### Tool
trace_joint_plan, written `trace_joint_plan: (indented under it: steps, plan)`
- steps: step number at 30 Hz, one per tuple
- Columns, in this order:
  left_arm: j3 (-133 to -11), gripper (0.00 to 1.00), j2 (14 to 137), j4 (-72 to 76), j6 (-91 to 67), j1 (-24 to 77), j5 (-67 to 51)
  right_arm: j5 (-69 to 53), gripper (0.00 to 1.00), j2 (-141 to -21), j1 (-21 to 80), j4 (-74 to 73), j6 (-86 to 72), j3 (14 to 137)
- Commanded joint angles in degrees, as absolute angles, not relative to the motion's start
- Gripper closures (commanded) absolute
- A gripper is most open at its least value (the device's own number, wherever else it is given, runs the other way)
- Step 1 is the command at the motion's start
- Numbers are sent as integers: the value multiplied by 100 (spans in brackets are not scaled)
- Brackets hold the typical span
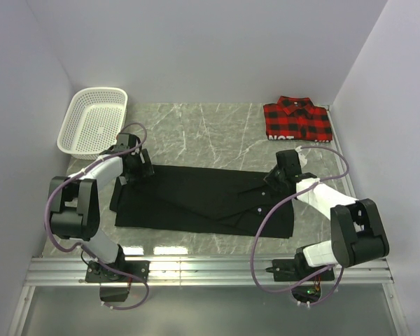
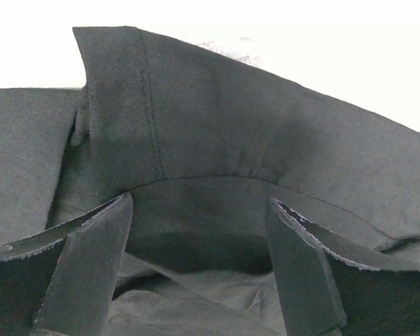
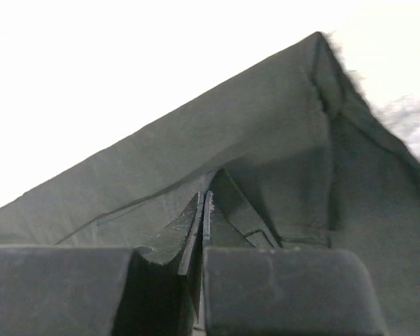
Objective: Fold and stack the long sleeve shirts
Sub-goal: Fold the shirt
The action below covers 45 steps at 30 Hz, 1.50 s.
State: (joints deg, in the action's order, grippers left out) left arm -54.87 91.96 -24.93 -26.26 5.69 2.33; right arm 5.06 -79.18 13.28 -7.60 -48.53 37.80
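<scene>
– Lying where, the black shirt (image 1: 196, 199)?
– Spread flat across the middle of the marble table (image 1: 210, 126); the red-and-black plaid shirt (image 1: 297, 120) sits folded at the far right corner.
– Grippers?
– Left gripper (image 1: 135, 168) low at the black shirt's far left edge, jaws parted astride the cloth; right gripper (image 1: 278, 175) pinched tight on a fold at its right end.

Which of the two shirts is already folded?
The red-and-black plaid shirt in the far right corner, folded into a small square. The black shirt lies spread long across the middle of the table.
</scene>
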Motion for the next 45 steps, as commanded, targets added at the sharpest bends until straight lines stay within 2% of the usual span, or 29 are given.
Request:
trace_joint_plan:
  steps: [1, 5, 7, 8, 10, 11, 13, 14, 17, 21, 22, 26, 31, 35, 37, 38, 45]
  plan:
    - [-5528, 18, 9229, -2558, -2689, 554, 369, 870, 100, -7743, 1266, -957, -4816, 3735]
    - [-5546, 18, 9211, -2575, -2698, 554, 422, 888, 99, -7787, 1266, -993, -4808, 3709]
    - [-5555, 18, 9176, -2540, -2716, 554, 413, 861, 93, -7787, 1266, -967, -4764, 3735]
    - [-5563, 18, 9132, -2540, -2716, 554, 404, 853, 84, -7778, 1257, -984, -4746, 3753]
    - [-5581, 18, 9071, -2479, -2716, 554, 334, 861, 76, -7682, 1266, -1019, -4650, 3832]
    - [-5590, 18, 8975, -2452, -2733, 554, 308, 887, 64, -7629, 1274, -1037, -4606, 3867]
    - [-5634, 18, 8860, -2408, -2768, 554, 246, 888, 54, -7427, 1283, -1159, -4404, 4015]
    - [-5669, 18, 8729, -2400, -2838, 554, 211, 888, 45, -7357, 1318, -1195, -4316, 4077]
    - [-5783, 18, 8369, -2417, -3022, 571, 53, 826, 36, -7032, 1519, -1327, -3868, 4359]
    - [-5818, 19, 7841, -2391, -3234, 720, 53, -278, 36, -6663, 1705, -907, -3148, 4456]
    - [-5792, 20, 7753, -2391, -3295, 756, 53, -1003, 36, -6636, 1740, -583, -3059, 4430]
    - [-5363, 25, 7208, -2058, -3996, 1150, -376, -2441, 35, -6977, 2178, -237, -2629, 4736]
    - [-4273, 28, 6864, -952, -4719, 1634, -589, -4067, 35, -8040, 3031, 252, -2391, 5369]
    - [-3780, 36, 6952, -476, -5141, 1679, -501, -5358, 35, -9200, 3594, -121, -2093, 6264]
    - [-3534, 40, 6978, -230, -5229, 1679, -448, -5510, 35, -9929, 3831, -647, -1768, 6915]
    - [-3455, 46, 6996, -46, -5308, 1679, -405, -5572, 35, -10158, 4023, -781, -1662, 7108]
    - [-3164, 51, 7409, 325, -5467, 1626, -9, -5836, 35, -11706, 4395, -1142, -1459, 8225]
